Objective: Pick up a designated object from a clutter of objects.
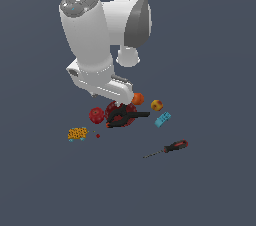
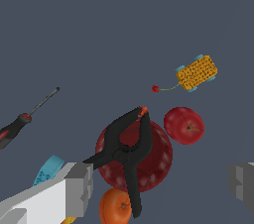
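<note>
The designated object, a yellow-orange studded block [image 1: 77,133] with cyan wheels, lies at the exterior view's left end of the clutter; the wrist view shows the block [image 2: 196,73] with a thin cord to a small red bead [image 2: 155,88]. My gripper [image 2: 161,183] is open, its fingers [image 2: 74,188] far apart and empty. It hovers over the dark red disc [image 1: 121,111] and black clamp [image 2: 126,151], away from the block. In the exterior view the white hand [image 1: 102,82] hides the fingertips.
A red ball [image 1: 96,115] sits between the block and the disc. An orange ball [image 1: 137,99], a yellow-red ball [image 1: 156,105] and a cyan brick [image 1: 162,119] lie toward the exterior view's right. A red-black-handled screwdriver [image 1: 172,147] lies nearer the front.
</note>
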### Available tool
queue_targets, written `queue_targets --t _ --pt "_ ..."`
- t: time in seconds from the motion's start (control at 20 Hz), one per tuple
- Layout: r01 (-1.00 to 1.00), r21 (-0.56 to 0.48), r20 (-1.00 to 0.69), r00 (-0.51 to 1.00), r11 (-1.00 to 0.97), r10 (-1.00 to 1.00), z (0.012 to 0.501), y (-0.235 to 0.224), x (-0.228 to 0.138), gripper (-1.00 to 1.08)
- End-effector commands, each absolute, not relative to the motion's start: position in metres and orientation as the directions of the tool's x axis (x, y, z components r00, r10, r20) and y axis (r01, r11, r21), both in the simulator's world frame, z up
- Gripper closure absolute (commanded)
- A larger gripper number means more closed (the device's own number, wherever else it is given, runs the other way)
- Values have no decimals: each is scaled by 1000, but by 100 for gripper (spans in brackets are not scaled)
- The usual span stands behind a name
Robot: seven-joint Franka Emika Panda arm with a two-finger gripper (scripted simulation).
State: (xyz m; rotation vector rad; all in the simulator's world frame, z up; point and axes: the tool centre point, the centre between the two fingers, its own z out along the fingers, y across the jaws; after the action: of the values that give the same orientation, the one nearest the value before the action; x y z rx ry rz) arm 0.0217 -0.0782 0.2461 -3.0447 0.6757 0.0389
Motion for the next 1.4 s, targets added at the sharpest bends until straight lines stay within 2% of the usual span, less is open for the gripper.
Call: queue_targets --t 0.0,0.75,1.35 --pt "-503 -19 -31 864 -864 -502 231 -88 28 -92" --pt "-876 -12 -30 483 -482 -875 138 -156 50 -92" --pt "-984 -1 -8 176 -176 -984 79 -201 49 -92"
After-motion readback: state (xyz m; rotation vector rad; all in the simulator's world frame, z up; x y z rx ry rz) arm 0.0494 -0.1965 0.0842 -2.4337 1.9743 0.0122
